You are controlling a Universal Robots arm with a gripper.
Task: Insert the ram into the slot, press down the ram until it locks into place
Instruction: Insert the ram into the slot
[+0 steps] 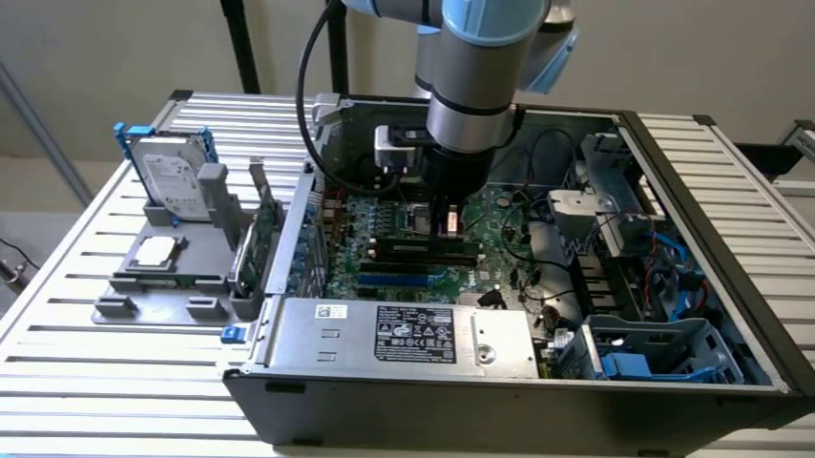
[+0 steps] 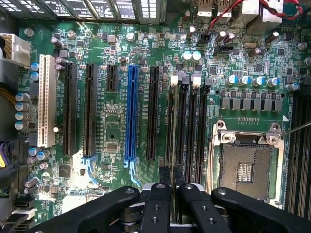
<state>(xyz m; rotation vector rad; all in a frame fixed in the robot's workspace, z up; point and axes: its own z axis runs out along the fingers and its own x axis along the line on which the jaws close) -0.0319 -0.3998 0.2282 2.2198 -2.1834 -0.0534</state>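
Note:
My gripper (image 1: 446, 227) reaches down into the open computer case, over the black memory slots (image 1: 414, 250). In the wrist view its two black fingertips (image 2: 165, 175) stand close together around a thin strip, the ram (image 2: 171, 145) seen edge-on. The gripper (image 2: 172, 175) is shut on the ram. The ram runs in line with the slot (image 2: 171, 97) nearest the blue one, among several parallel black slots with white end latches (image 2: 174, 80). How deep the ram sits in the slot cannot be made out.
A bright blue slot (image 2: 130, 111) and black expansion slots lie beside the memory slots, the CPU socket (image 2: 245, 167) on the other side. In the exterior view a power supply (image 1: 395, 334) fills the case front. A hard drive (image 1: 172, 176) and green card (image 1: 265, 243) stand on a grey fixture at its left.

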